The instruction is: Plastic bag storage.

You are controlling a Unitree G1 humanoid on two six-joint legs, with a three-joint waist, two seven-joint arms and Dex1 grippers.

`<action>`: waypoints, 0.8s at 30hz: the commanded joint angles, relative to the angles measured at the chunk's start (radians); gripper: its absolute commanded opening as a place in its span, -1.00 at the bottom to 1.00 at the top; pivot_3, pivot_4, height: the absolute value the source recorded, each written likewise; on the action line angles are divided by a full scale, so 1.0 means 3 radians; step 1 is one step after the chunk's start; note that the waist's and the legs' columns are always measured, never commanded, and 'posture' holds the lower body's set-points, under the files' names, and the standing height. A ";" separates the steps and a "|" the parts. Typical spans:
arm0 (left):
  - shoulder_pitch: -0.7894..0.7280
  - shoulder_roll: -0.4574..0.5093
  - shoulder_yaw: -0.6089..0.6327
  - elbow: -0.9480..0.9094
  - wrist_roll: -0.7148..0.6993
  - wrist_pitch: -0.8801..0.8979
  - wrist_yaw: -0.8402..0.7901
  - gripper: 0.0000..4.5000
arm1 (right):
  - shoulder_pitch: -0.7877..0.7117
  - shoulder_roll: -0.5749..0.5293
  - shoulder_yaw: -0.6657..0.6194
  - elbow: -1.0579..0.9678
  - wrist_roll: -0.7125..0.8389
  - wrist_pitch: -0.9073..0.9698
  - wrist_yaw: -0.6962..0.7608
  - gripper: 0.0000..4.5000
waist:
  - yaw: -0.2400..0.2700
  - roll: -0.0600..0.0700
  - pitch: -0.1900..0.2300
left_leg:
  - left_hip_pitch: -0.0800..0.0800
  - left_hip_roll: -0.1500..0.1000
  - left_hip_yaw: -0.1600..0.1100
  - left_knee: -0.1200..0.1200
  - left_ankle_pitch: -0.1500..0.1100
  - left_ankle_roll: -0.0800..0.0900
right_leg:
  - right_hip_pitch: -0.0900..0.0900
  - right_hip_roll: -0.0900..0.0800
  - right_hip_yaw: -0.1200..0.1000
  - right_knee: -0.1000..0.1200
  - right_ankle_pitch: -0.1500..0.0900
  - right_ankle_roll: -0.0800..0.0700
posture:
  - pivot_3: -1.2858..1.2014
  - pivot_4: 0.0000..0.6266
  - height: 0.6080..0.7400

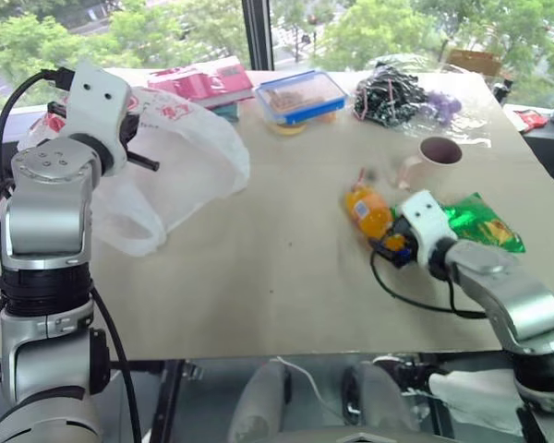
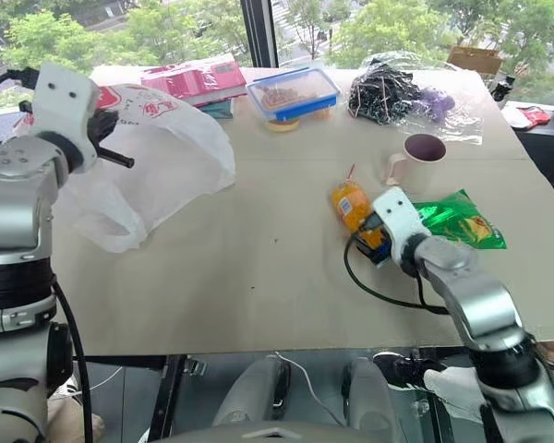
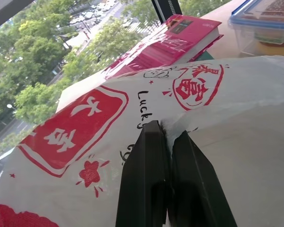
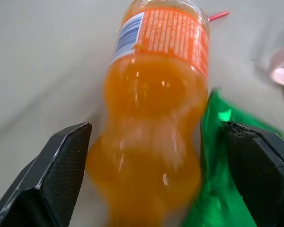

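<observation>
On a tan bench [image 1: 258,268] beside a window, the left end effector [image 3: 164,137] is clamped tight on a fold of the plastic bag [image 1: 180,161], holding it raised at the 9 o'clock side of the bench; the bag's white film, printed with red seals and lettering, billows toward the bench's centre and droops to the surface below. At about 4 o'clock, the right end effector [image 4: 156,156] has its jaws spread wide on either side of an orange soda bottle [image 4: 156,109] lying on its side, neither finger visibly touching it, with a shiny green snack packet [image 1: 485,224] just beside the bottle. At 12 o'clock sits a clear lidded food box [image 1: 300,97] with a blue rim, something brown inside it. A pink mug [image 1: 434,157] stands upright at roughly 2 o'clock, its inside dark; whether it holds liquid cannot be told. Behind it, a clear wrap [image 1: 406,97] encloses a tangle of dark cables. A pink book [image 1: 203,83] lies at 11 o'clock, near the bag's raised edge.
</observation>
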 commanded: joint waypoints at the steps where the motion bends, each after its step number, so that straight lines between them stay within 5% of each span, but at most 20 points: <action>1: -0.0062 -0.0007 0.0049 -0.0172 -0.0032 0.0030 0.0032 -0.97 | -0.0265 0.0091 0.0099 0.0294 -0.0079 0.0088 -0.0039 1.00 | -0.0011 -0.0001 0.0000 | -0.0001 0.0000 0.0000 0.0001 0.0000 0.0000 | 0.0000 0.0000 0.0000 0.0000 0.0000 0.0000 | 0.03 -0.52 1.00; 5: -0.0062 -0.0032 0.0098 -0.0211 -0.0100 0.0118 0.0018 -1.00 | -0.0345 0.0059 0.0210 0.0452 -0.0163 -0.0015 0.0021 0.67 | -0.0044 -0.0008 -0.0004 | 0.0002 -0.0001 0.0002 0.0001 0.0000 0.0000 | 0.0001 0.0000 0.0003 0.0001 0.0001 0.0000 | 0.03 -0.52 1.00; 7: -0.0032 -0.0025 0.0126 -0.0261 -0.0154 0.0179 -0.0019 -1.00 | -0.0364 0.0012 0.0174 0.0347 -0.0146 -0.0103 0.0085 0.26 | -0.0053 -0.0008 -0.0005 | 0.0003 0.0000 0.0002 0.0001 0.0000 0.0000 | 0.0001 0.0001 0.0003 0.0004 0.0000 0.0000 | 0.03 -0.52 1.00; 16: -0.0113 -0.0162 0.0192 -0.0641 -0.0607 0.0831 -0.0100 -1.00 | -0.0764 0.0286 0.0334 -0.0310 0.0271 -0.0157 0.0530 0.22 | -0.0085 -0.0005 0.0003 | 0.0001 0.0003 0.0005 0.0001 0.0000 0.0000 | -0.0005 0.0005 0.0009 0.0005 0.0000 0.0000 | 0.03 -0.52 1.00; 24: -0.0263 -0.0157 0.0166 -0.0899 -0.0802 0.1195 -0.0077 -1.00 | -0.1729 0.1266 0.1003 0.1227 -0.0140 -0.0769 0.0433 0.22 | -0.0126 -0.0006 0.0002 | 0.0003 0.0004 0.0005 0.0002 0.0001 -0.0002 | -0.0008 0.0009 0.0013 0.0011 0.0001 -0.0001 | 0.03 -0.52 1.00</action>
